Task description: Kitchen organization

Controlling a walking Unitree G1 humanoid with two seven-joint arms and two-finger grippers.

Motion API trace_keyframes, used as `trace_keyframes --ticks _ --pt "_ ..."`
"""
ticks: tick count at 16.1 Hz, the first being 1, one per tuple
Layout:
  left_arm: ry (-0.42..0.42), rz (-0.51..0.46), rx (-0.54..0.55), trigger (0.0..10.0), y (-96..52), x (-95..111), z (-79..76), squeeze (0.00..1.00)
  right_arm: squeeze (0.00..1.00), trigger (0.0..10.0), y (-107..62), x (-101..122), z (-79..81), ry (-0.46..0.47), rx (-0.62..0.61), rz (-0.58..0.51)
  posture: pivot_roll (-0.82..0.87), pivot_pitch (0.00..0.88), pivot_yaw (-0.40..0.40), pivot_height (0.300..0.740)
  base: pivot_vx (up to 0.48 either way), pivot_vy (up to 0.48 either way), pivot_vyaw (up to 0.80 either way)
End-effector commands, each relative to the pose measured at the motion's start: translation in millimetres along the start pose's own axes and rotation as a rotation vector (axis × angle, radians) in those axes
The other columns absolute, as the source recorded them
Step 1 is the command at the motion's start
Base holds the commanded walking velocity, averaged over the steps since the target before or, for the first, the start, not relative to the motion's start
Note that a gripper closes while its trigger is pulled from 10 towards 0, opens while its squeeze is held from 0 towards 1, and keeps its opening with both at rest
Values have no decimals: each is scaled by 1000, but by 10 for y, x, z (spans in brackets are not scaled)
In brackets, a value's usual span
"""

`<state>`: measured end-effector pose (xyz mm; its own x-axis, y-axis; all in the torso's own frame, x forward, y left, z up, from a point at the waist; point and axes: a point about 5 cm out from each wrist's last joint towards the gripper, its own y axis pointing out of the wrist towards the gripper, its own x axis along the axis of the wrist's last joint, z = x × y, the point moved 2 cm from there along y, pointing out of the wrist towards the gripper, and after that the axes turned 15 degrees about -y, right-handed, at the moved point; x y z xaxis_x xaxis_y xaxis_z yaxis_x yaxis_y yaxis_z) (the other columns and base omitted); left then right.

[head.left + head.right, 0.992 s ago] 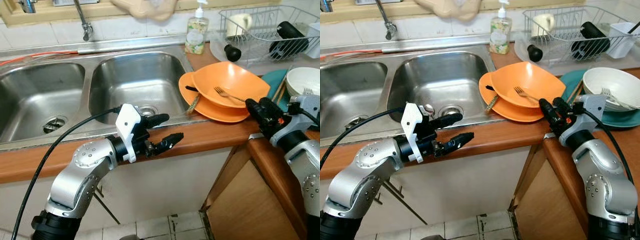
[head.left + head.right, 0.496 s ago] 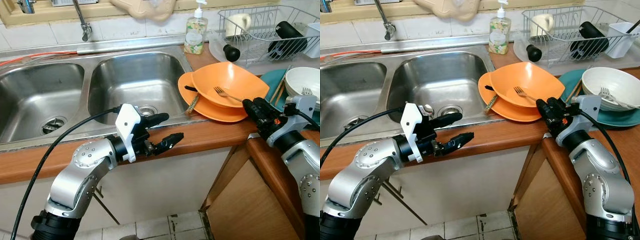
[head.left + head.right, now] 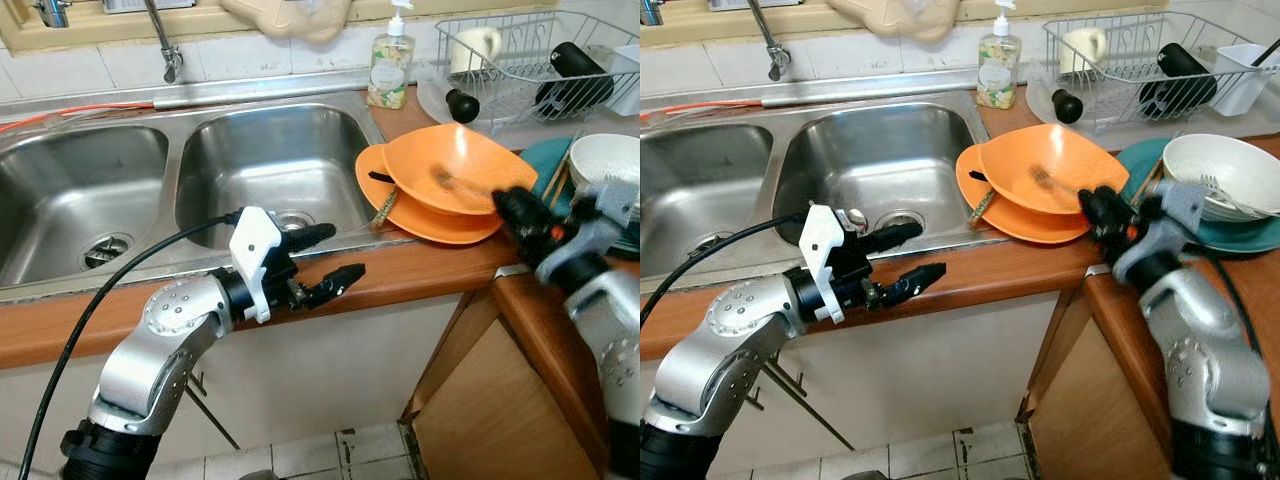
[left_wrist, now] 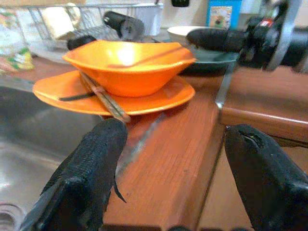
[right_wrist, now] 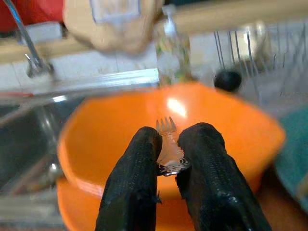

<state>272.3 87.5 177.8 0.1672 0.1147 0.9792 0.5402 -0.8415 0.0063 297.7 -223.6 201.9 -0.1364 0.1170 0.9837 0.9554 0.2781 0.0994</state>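
Two grippers up at the counter's front edge. left gripper [image 3: 325, 262] hovers over the wooden countertop [image 3: 420, 265] just in front of the right sink basin [image 3: 270, 160], fingers spread wide, nothing between them. Its wrist view looks along the counter at the stacked orange dishes.

right gripper [image 5: 166, 159] is at the near rim of the orange bowl [image 3: 455, 168], fingers pressed together on the handle of a fork [image 5: 167, 137]; tines point over the bowl's inside. Head views show that arm motion-blurred, so detail there is poor.

Orange bowl sits on an orange plate [image 3: 385, 190] at the sink's right edge, plate overhanging the basin rim slightly. Chopsticks [image 4: 103, 98] lie on the plate under the bowl, tips toward the counter's front edge.

Right of the bowl: white bowl [image 3: 1220, 175] with cutlery in it, on a teal plate [image 3: 1240, 238].

Far edge of the counter: soap bottle [image 3: 391, 62] by the wall, wire dish rack [image 3: 1140, 60] at the far right corner holding a mug and a black bottle. Faucet [image 3: 165, 40] behind the sink divider.
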Motion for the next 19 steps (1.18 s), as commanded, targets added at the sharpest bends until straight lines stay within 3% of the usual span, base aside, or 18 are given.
trace_keyframes --ticks 1,3,5,10,11,12,13,16,19 --pt "59 -22 35 10000 27 94 53 0 0 0 32 217 13 -20 14 -66 -150 0 71 740 0 0 0" --pt "150 -26 69 10000 69 148 117 0 0 0 93 376 104 -26 54 -109 -146 0 67 740 0 0 0" --pt "269 -53 131 10000 115 227 217 0 0 0 149 483 296 -51 142 -120 -139 0 60 740 0 0 0" --pt "546 -29 263 10000 161 312 442 0 0 0 222 559 699 -85 301 -88 -133 0 53 740 0 0 0" --pt "579 -22 274 9333 182 321 472 0 0 0 230 574 780 -77 327 -90 -130 0 49 740 0 0 0" --pt "590 -22 268 3137 206 328 481 0 0 0 239 576 868 -68 355 -88 -129 0 48 740 0 0 0" --pt "605 -28 259 0 244 338 481 0 0 0 253 573 968 -57 385 -84 -129 0 48 740 0 0 0" --pt "635 -38 250 0 308 329 490 0 0 0 270 576 1120 -49 432 -74 -131 0 45 740 0 0 0" --pt "654 -47 267 0 344 343 519 0 0 0 275 564 1163 -64 451 -57 -131 0 43 740 0 0 0"
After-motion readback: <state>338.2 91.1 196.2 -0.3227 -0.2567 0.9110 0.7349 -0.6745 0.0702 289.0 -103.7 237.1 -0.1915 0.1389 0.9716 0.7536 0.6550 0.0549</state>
